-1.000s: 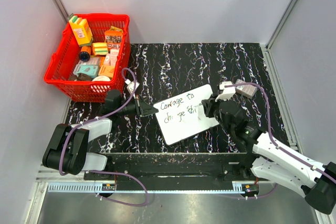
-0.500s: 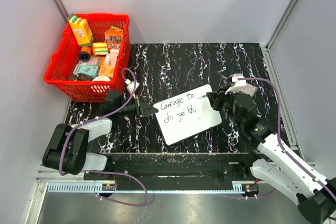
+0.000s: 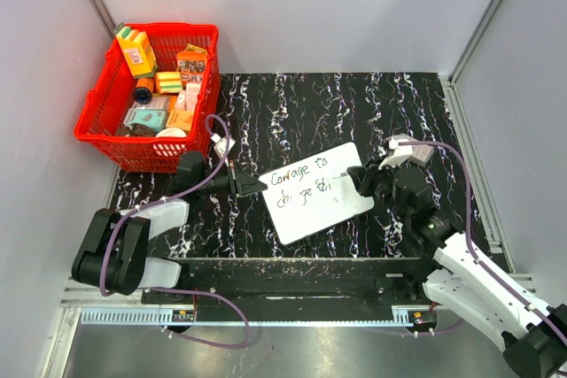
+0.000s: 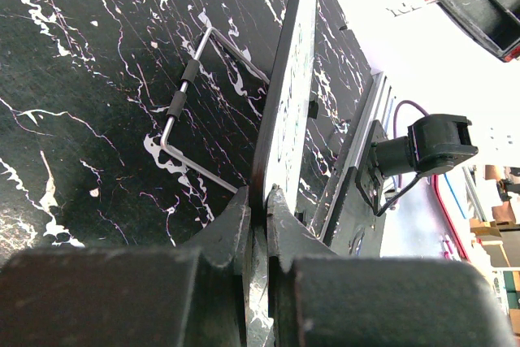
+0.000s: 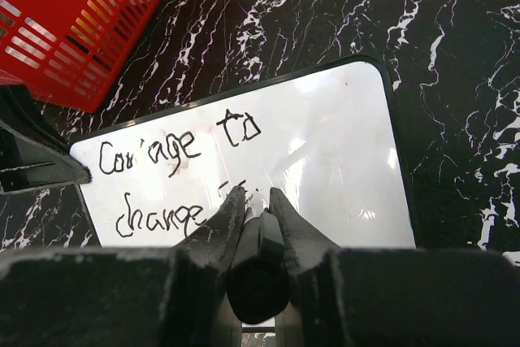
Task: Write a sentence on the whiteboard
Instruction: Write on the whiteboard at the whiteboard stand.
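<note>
At the near edge of the table (image 3: 292,112) the two arms reach inward toward each other, and between them, in the near middle of the black marbled top, sits the whiteboard (image 3: 312,215), turned askew so that its right end points farther away. The left gripper (image 4: 258,201) is clamped on the board's left edge, its two fingers pressed flat against either face of the thin panel, which its wrist camera sees edge-on. Just beside that edge a bent wire bracket (image 4: 185,87) with two dark sleeves shows against the table. The right gripper (image 5: 257,197) hangs over the board's right half with its jaws closed around a dark marker (image 5: 258,270) that points down at the white surface; the fingers hide the tip, so whether it touches the board cannot be told. The sentence (image 5: 149,154) runs in two lines of thin dark handwriting, reading "Courage to" above and "change" below, with a few more strokes after it partly covered by the right fingers. Well beyond the board, at the far left corner, stands a red basket (image 3: 102,117) filled with small coloured packets (image 3: 159,86).
</note>
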